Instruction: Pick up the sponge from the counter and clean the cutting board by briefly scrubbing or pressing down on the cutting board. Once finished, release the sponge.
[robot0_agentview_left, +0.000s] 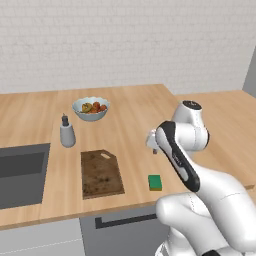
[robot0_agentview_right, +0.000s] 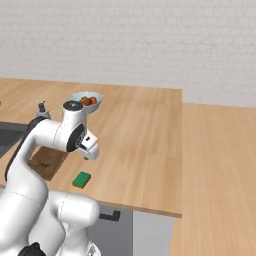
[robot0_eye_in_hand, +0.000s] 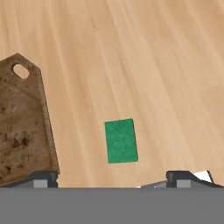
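Sponge (robot0_eye_in_hand: 121, 141): green block, flat on counter (robot0_agentview_left: 135, 115), just beside cutting board (robot0_eye_in_hand: 22, 127), at 3 o'clock of it in hand view; not touching board. Untouched.
Cutting board: dirt specks present, handle hole at far end.
Gripper (robot0_eye_in_hand: 118, 178): above sponge, jaws spread wide, empty; judged lined up for descent.
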